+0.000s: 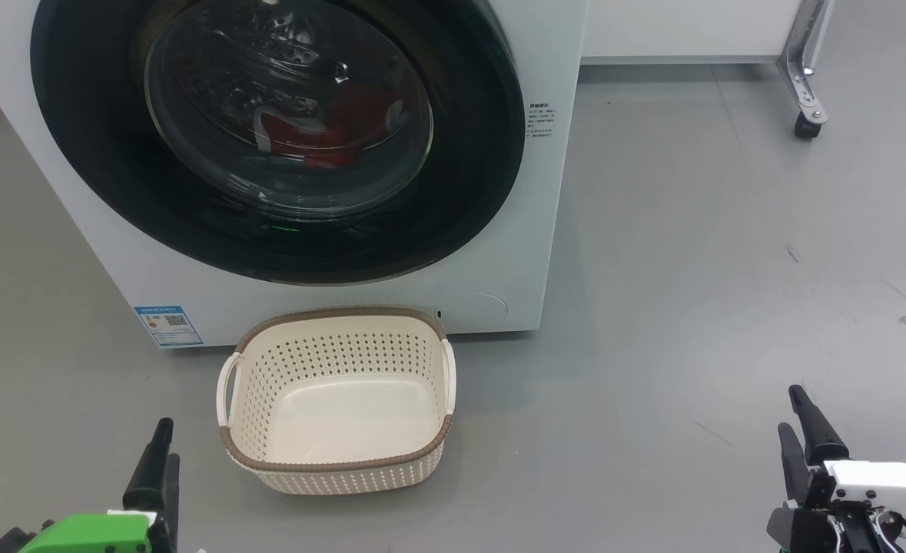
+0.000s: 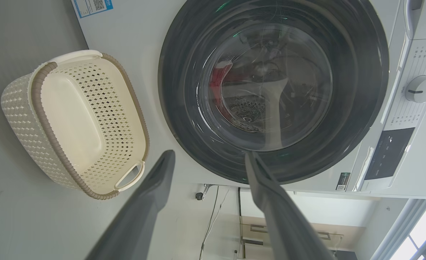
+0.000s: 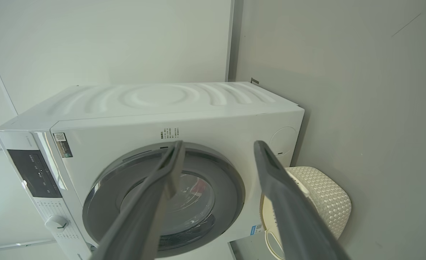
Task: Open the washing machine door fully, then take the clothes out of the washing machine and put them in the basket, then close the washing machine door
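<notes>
Waiting shut at upper left of the head view, washing machine door (image 1: 280, 184) is looking stiff and glossy, black rim edge likely the place to pull | red clothes (image 1: 337, 130) are lying soft, probably light, behind the glass | basket (image 1: 337, 313) is sitting empty at lower centre | left fingers (image 1: 157, 461) and right fingers (image 1: 812, 422) are hanging spread wide, holding nothing

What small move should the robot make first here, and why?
Probably raise the right gripper toward the washing machine door to pull it open: it is shut, the clothes lie behind its glass, the basket sits empty. That gripper is open and free.
</notes>
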### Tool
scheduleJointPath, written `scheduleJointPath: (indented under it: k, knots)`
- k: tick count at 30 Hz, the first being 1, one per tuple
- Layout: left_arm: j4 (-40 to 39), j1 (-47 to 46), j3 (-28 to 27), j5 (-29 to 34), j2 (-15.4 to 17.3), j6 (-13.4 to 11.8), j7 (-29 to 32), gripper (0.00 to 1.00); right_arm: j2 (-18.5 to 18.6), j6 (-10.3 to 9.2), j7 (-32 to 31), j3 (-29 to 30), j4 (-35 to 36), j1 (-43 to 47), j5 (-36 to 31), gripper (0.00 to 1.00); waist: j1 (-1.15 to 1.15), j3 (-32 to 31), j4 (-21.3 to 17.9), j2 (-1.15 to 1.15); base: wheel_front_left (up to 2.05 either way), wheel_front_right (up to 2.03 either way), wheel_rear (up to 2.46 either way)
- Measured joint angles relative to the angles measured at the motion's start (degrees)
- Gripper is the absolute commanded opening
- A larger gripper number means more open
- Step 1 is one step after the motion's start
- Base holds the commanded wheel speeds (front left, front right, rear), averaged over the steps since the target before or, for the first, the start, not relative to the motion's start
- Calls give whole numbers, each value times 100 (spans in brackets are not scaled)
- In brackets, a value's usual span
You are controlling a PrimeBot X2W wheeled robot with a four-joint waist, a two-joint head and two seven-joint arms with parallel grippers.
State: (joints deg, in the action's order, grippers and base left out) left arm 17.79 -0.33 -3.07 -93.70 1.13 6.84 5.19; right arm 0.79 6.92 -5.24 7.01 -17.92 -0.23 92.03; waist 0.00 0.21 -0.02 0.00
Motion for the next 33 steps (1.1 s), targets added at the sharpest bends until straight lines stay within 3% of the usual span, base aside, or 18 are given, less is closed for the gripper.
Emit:
scheduleJointPath:
  k: [7,17,28,33]
  knots:
    - [-96,-1,79,48,0,0,-75,100,3,0,110,-62,69,-1,-129,100,0,6,-2,0,0,0,0]
    - [-319,-7,231,614,82,0,-332,100,126,0,327,-250,146,-1,-589,100,0,22,1,0,0,0,0]
    - [-408,-19,482,1680,360,0,-636,100,460,-5,615,-565,214,-38,-1784,100,0,34,8,0,0,0,0]
    - [-501,-29,628,2246,460,-40,-733,100,612,-114,723,-759,294,-99,-2466,100,0,37,11,0,0,0,0]
